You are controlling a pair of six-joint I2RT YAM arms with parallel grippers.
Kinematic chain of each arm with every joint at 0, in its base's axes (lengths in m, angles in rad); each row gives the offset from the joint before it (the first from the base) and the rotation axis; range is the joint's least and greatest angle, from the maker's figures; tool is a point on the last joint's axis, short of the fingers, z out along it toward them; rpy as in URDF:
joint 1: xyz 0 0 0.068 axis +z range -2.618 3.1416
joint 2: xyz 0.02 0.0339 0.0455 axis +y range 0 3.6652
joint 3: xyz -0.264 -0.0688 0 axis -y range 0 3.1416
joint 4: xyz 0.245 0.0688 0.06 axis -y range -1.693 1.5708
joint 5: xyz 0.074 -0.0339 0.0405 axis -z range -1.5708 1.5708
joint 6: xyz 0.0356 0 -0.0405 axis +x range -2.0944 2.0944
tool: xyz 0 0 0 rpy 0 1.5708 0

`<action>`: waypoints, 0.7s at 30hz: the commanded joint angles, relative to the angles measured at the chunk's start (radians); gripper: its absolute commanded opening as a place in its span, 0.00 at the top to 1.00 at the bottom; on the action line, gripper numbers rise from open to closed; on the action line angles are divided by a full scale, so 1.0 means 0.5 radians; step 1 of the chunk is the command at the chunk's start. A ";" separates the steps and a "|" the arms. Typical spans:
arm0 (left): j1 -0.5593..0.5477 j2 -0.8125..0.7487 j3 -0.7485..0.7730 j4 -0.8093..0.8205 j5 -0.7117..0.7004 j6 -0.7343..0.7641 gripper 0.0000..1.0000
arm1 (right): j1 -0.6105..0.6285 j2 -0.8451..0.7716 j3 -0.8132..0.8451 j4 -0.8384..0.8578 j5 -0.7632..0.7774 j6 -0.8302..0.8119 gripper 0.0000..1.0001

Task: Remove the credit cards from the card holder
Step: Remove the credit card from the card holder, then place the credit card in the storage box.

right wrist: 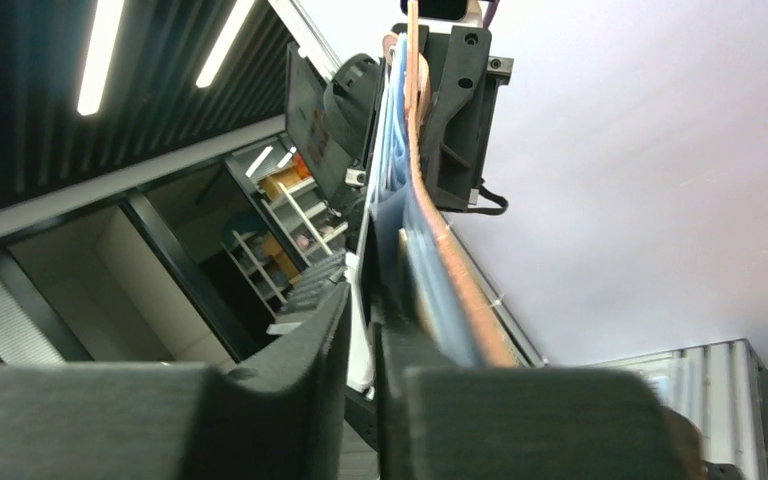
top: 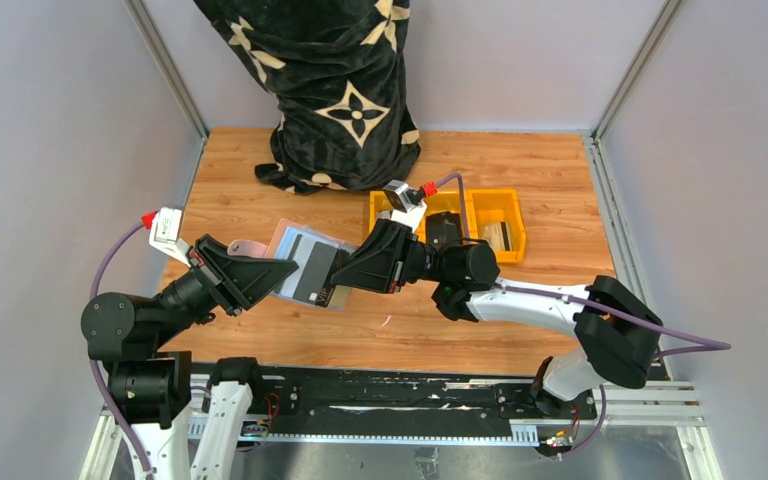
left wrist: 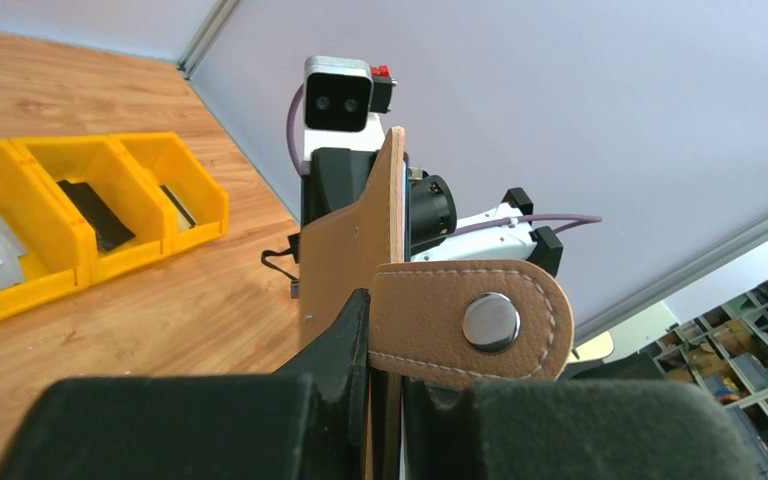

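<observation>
Two hands meet over the worktop (top: 520,320), somewhat nearer its left edge than its right, with the card holder (left wrist: 350,250) lifted between them. The step in hand looks like drawing a card out: the holder is opened and the cards (right wrist: 425,270), mostly pale blue from the right wrist view, are stacked against its brown leather and not yet clear of it. The left hand (top: 282,272) is nearly closed and pinches the holder's left end, just beside the strap with the stud (left wrist: 491,322), holding it roughly flat. The right hand (top: 338,268) comes in from the other side, its fingers only a narrow slit apart. A thin pale edge shows in that slit, but I cannot tell whether it is a card in a grip or just something passing between loose fingers. The blue stack itself seems to lie just outside the right-hand finger, not between the two. My guess is that the next move calls for the right hand to settle onto one card edge alone, close firmly, and pull straight along the pocket while the left keeps the holder from following. A grip that also catches the leather would drag everything together. The yellow bin (top: 490,192) stands near the far edge, behind the right hand
</observation>
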 commanded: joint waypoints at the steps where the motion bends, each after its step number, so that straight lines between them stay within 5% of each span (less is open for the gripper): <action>1: 0.000 0.005 0.026 0.053 0.010 -0.014 0.99 | 0.021 0.019 0.084 0.100 -0.016 0.015 0.92; 5: 0.000 0.007 0.026 0.059 0.007 -0.012 0.99 | 0.019 0.002 0.051 0.102 -0.021 0.024 1.00; 14: 0.000 0.046 0.061 0.030 -0.004 0.079 1.00 | -0.296 -0.367 -0.324 -0.147 -0.249 -0.019 1.00; 21: -0.001 0.105 0.171 -0.155 -0.025 0.335 1.00 | -0.981 -0.859 -0.434 -1.482 -0.642 -0.419 1.00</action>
